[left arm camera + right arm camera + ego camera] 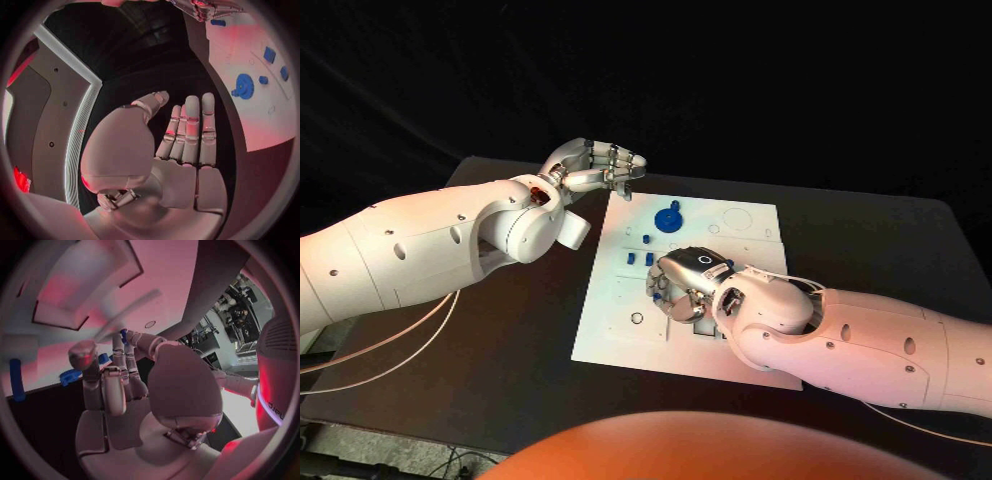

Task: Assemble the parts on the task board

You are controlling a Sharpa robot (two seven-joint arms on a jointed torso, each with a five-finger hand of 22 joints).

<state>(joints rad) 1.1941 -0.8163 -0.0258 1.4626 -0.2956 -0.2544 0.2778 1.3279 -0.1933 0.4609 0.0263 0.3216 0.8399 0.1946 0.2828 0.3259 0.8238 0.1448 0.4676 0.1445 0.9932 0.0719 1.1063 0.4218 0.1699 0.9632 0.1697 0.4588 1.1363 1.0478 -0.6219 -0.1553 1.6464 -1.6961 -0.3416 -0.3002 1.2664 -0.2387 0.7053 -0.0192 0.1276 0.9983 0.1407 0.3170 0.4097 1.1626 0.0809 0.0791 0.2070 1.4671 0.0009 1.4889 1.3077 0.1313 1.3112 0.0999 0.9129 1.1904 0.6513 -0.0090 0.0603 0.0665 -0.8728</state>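
White rectangular task board (740, 215) lies mid-table, no writing legible. Silver left hand (600, 166) hovers off its ten-o'clock corner, fingers straight, empty. Silver right hand (687, 285) hovers over mid-board near small blue parts (651, 259) — grip unclear; blue gear (669, 218) at twelve o'clock.

Robot body: two white arms, silver hands.
Left arm (416, 250) at frame left and right arm (877, 340) at lower right: glossy white rounded shells with small dark round holes in them. Thin pale cables loop under the left arm at lower left; one more trails under the right arm at lower right. Left hand (599, 165) and right hand (689, 280): silver segmented fingers, smooth domed metallic backs. Red parts and exposed mechanism at the left wrist. Dark fittings between finger segments.
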